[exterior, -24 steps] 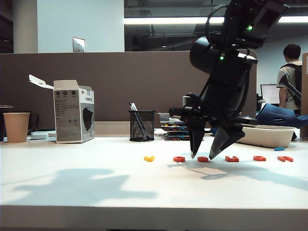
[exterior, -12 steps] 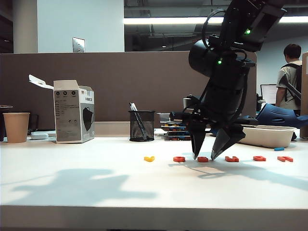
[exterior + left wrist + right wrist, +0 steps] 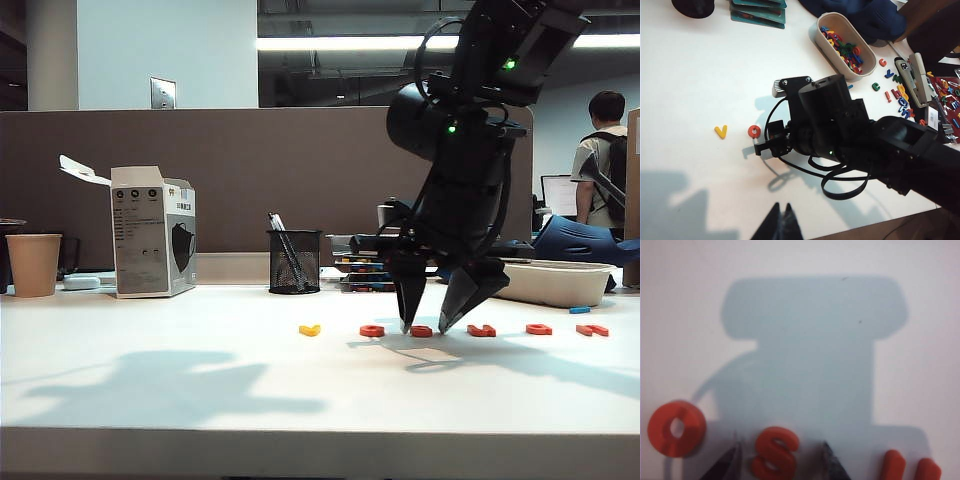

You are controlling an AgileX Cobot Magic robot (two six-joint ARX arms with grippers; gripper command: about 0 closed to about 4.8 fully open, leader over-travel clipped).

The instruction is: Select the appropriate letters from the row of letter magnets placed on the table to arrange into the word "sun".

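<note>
Left end effector [image 3: 781, 226]: over the desk's near edge, fingers together, empty.
Right end effector [image 3: 430, 326]: part-spread, straddling the S [image 3: 775, 451], not gripping.
Row [image 3: 481, 330]: mid-desk [image 3: 150, 390], intact.
Progress: no letter moved; S, U, N remain.

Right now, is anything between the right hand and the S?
Nothing visible. The right hand is open, with a finger on each side of the S. The O and U lie outside the fingers. The left hand stays away, shut.
</note>
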